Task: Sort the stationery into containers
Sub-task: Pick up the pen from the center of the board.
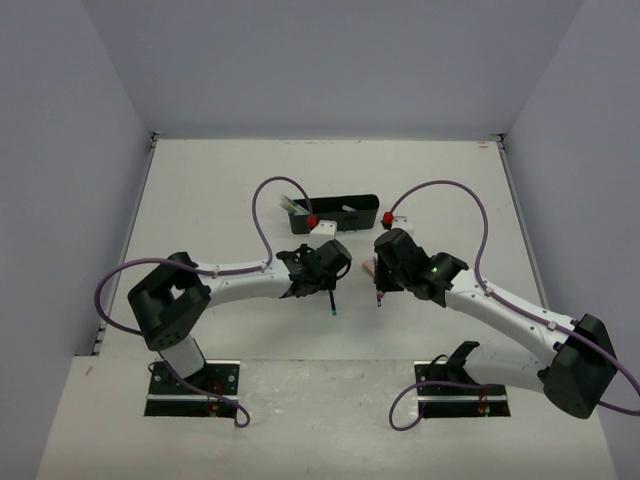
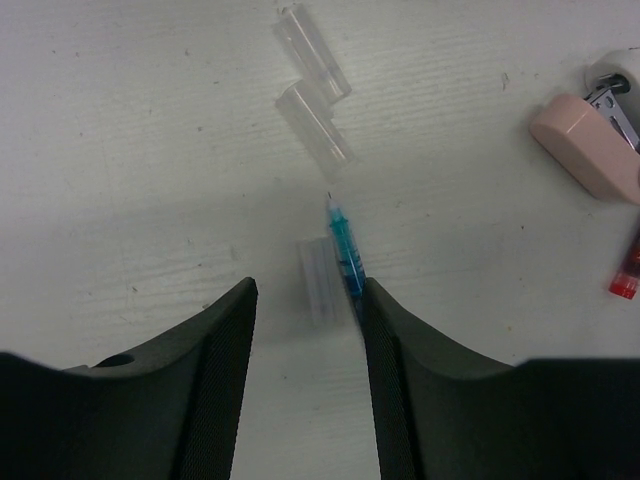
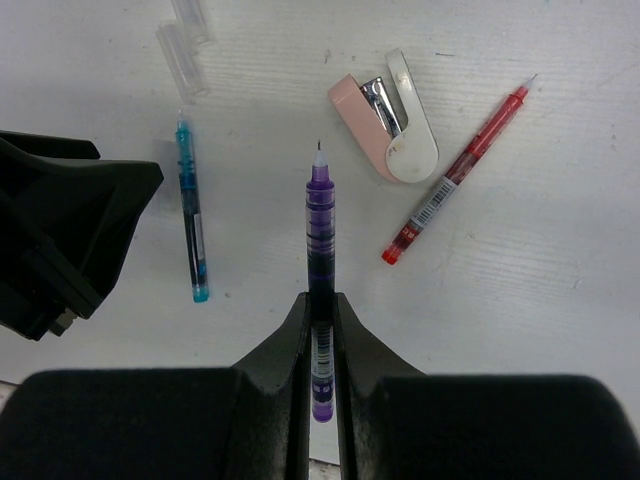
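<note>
My right gripper (image 3: 320, 300) is shut on a purple pen (image 3: 320, 215) whose tip points away from me. It hovers right of centre (image 1: 383, 285). My left gripper (image 2: 309, 290) stands open low over the table. A teal pen (image 2: 345, 245) lies against its right finger, and a blurred clear cap (image 2: 322, 275) lies between the fingers. In the right wrist view the teal pen (image 3: 190, 210) rests flat on the table. A red pen (image 3: 460, 165) and a pink-and-white stapler-like piece (image 3: 385, 120) lie nearby. The black organizer tray (image 1: 365, 218) sits behind both grippers.
Two clear caps (image 2: 313, 125) lie ahead of the left gripper. Green pens (image 1: 290, 205) stick out at the tray's left end. Purple cables arc over both arms. Grey walls enclose the table on three sides.
</note>
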Controlling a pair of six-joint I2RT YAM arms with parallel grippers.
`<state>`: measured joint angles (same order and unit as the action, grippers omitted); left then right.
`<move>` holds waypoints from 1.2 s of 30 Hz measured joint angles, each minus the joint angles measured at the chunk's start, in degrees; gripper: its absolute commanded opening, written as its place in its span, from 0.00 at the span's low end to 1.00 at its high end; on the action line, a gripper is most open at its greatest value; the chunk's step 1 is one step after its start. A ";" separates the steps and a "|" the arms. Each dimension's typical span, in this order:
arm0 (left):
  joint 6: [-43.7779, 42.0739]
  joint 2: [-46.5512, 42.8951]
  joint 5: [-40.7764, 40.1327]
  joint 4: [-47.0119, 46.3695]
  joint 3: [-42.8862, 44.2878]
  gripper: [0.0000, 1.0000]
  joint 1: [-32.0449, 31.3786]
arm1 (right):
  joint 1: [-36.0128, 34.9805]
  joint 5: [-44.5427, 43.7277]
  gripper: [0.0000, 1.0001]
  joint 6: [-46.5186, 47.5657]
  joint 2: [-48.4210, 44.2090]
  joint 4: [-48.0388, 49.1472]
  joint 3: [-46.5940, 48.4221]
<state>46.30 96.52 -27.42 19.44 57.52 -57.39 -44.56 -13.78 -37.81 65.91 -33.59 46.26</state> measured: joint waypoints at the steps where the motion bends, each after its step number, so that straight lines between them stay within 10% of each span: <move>1: 0.00 0.11 0.00 0.00 0.04 0.47 0.00 | 0.00 0.00 0.00 0.06 0.00 0.03 0.00; 27: -0.41 5.14 1.31 -0.14 0.26 0.37 0.00 | 0.00 0.24 0.00 0.77 0.00 0.18 0.00; 36: -0.39 6.21 0.60 -0.09 1.27 0.11 0.03 | 0.00 1.39 0.00 0.79 0.00 0.35 0.00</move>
<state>45.91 102.74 -26.82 19.35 58.79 -57.35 -44.56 -12.39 -37.01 65.91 -33.24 46.26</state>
